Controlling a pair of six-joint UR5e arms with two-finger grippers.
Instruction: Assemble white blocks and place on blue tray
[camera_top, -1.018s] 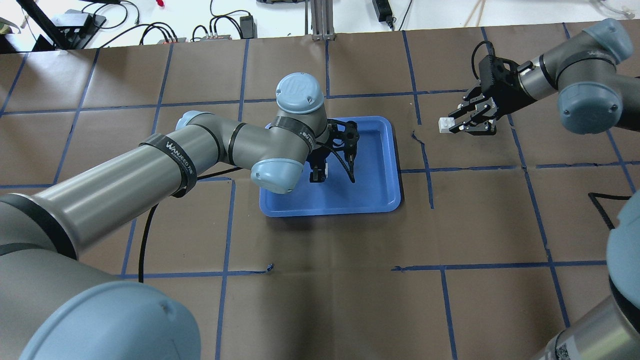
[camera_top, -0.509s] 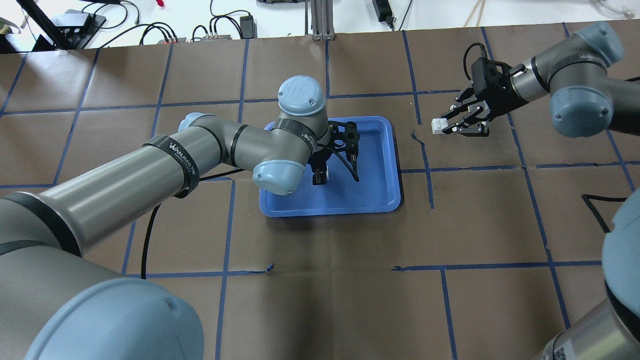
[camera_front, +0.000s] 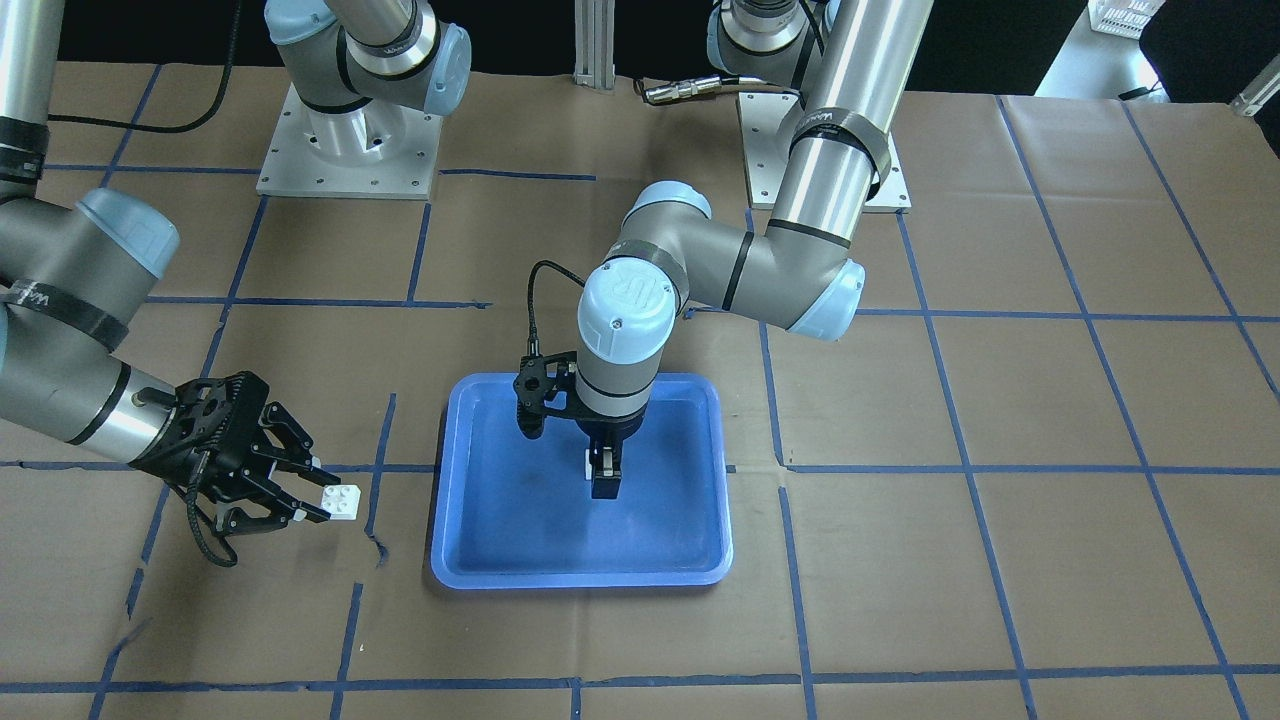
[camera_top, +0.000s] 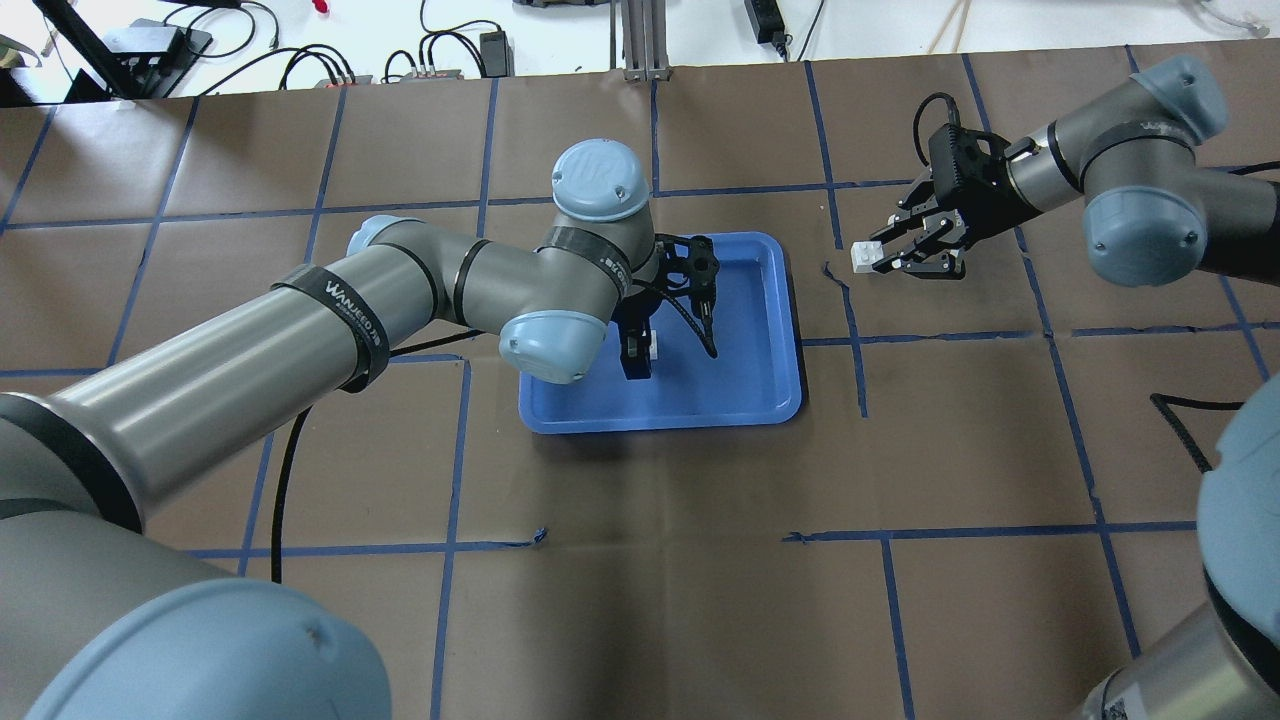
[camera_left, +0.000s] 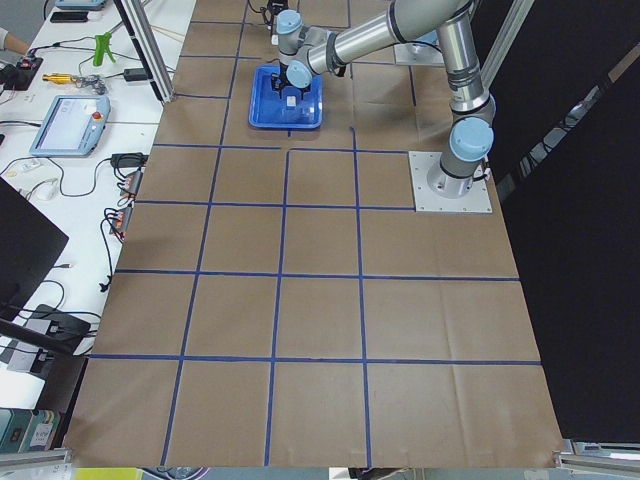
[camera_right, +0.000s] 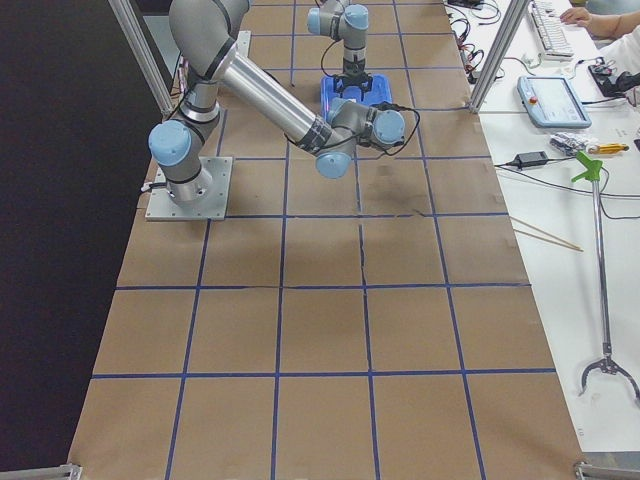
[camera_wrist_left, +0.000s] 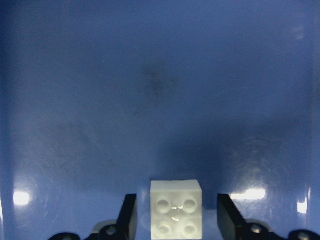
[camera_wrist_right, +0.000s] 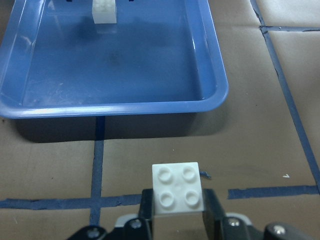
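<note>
The blue tray (camera_top: 760, 390) lies at mid-table. One white block (camera_wrist_left: 176, 215) stands studs-up on the tray's base (camera_wrist_left: 150, 75). My left gripper (camera_top: 637, 358) hangs over it, open, with a finger on each side and a gap to both. It also shows in the front view (camera_front: 603, 478). My right gripper (camera_top: 882, 260) is shut on the second white block (camera_top: 862, 257) and holds it studs-up well above the paper, right of the tray. In the right wrist view this block (camera_wrist_right: 177, 192) sits between the fingers, with the tray rim (camera_wrist_right: 150, 107) and the first block (camera_wrist_right: 104, 11) beyond.
Brown paper with blue tape lines (camera_top: 850, 330) covers the table. Cables and power supplies (camera_top: 440, 55) lie past the far edge. A torn spot in the tape (camera_top: 828, 270) lies between the tray and my right gripper.
My right gripper has moved left toward the tray with its white block. My left arm has shifted slightly while its gripper stays over the tray.
</note>
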